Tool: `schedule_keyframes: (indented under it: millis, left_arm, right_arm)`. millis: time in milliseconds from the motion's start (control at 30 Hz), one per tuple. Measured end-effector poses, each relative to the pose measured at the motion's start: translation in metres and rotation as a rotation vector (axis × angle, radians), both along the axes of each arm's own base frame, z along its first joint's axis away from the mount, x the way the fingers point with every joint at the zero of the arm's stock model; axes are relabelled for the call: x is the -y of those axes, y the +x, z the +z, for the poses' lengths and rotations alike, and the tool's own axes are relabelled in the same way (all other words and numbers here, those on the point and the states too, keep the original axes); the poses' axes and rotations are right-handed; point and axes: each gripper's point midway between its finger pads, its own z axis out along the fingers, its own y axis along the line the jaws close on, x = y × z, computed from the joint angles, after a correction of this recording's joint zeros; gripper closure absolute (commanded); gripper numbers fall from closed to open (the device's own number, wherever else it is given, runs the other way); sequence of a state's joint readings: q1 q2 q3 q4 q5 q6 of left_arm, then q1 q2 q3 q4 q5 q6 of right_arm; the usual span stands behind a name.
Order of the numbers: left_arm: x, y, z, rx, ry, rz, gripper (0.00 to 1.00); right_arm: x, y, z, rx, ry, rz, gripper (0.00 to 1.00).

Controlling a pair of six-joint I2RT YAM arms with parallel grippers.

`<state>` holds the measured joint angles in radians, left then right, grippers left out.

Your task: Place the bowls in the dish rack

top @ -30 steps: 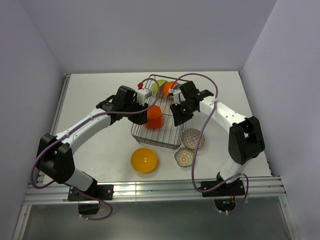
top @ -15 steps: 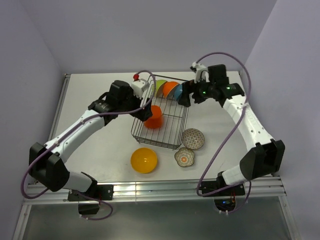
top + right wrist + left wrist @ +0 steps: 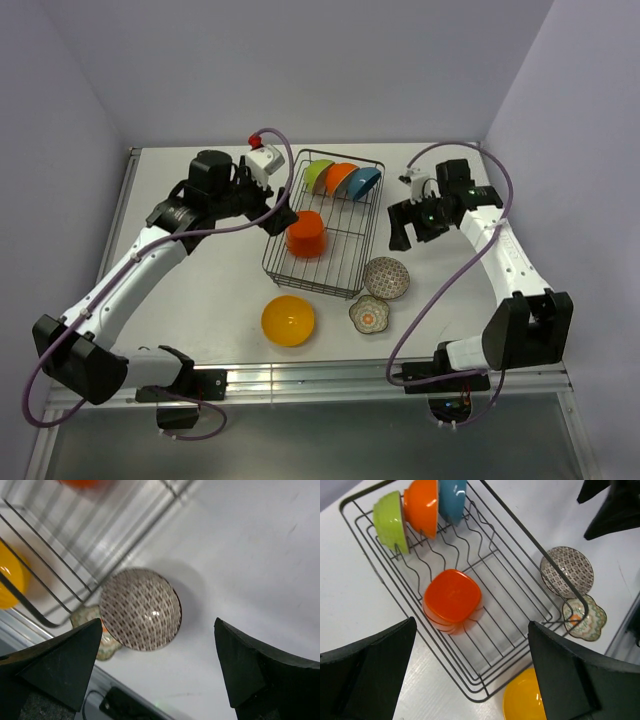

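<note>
Dark wire dish rack (image 3: 335,255) has got four bowls (image 3: 341,180) inside; yellow round bowl (image 3: 288,320), grey patterned bowl (image 3: 386,277), scalloped floral bowl (image 3: 368,314) sit outside.

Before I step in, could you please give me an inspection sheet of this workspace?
Surface: white table, no spills seen.
Job's things: dish rack holds green bowl, orange bowl and blue bowl on edge at its far end, and red-orange bowl upside down mid-rack; yellow bowl, patterned bowl and floral bowl sit on the table.
Clutter: nothing seen.
Claws: left claw open over the rack's left edge; right claw open right of the rack; both empty.
Cables: purple left cable; right cable hangs close to the floral bowl.
Surroundings: plain walls, metal rail at the near edge.
</note>
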<state>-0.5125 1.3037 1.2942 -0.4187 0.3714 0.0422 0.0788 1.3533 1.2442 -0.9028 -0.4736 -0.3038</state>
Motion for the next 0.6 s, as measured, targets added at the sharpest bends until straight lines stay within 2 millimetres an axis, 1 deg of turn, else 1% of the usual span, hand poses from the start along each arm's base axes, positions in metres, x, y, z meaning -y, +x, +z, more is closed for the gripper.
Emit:
schedule_keyframes:
  millis: [33,100,233,267,333,367,433,500,600]
  left_arm:
    - [-0.001,-0.006,-0.004,-0.014,0.003,-0.015,0.02]
    - [-0.001,-0.011,-0.004,-0.022,-0.002,-0.035,0.03]
    - [0.001,-0.015,-0.003,-0.021,-0.012,-0.055,0.10]
    - [0.001,-0.016,-0.005,-0.025,-0.011,-0.054,0.10]
    - [0.000,-0.017,-0.011,-0.038,-0.007,-0.053,0.13]
    - [0.000,-0.018,-0.014,-0.047,-0.005,-0.051,0.14]
    - [-0.001,-0.019,-0.021,-0.063,0.002,-0.049,0.14]
    - [-0.002,-0.020,-0.026,-0.074,0.006,-0.048,0.15]
    - [-0.002,-0.020,-0.028,-0.078,0.008,-0.046,0.16]
  right_arm:
    - [0.005,-0.007,-0.014,-0.045,-0.021,-0.003,0.00]
    - [0.013,-0.018,-0.038,-0.120,-0.053,-0.003,0.02]
    - [0.021,-0.035,-0.074,-0.224,-0.094,-0.002,0.13]
    - [0.022,-0.038,-0.081,-0.247,-0.100,0.000,0.19]
    - [0.023,-0.041,-0.092,-0.281,-0.104,-0.001,0.23]
    - [0.023,-0.041,-0.097,-0.295,-0.104,-0.001,0.27]
    - [0.023,-0.040,-0.108,-0.321,-0.105,-0.002,0.31]
    - [0.022,-0.038,-0.118,-0.341,-0.104,-0.004,0.33]
    - [0.021,-0.036,-0.127,-0.359,-0.101,-0.009,0.38]
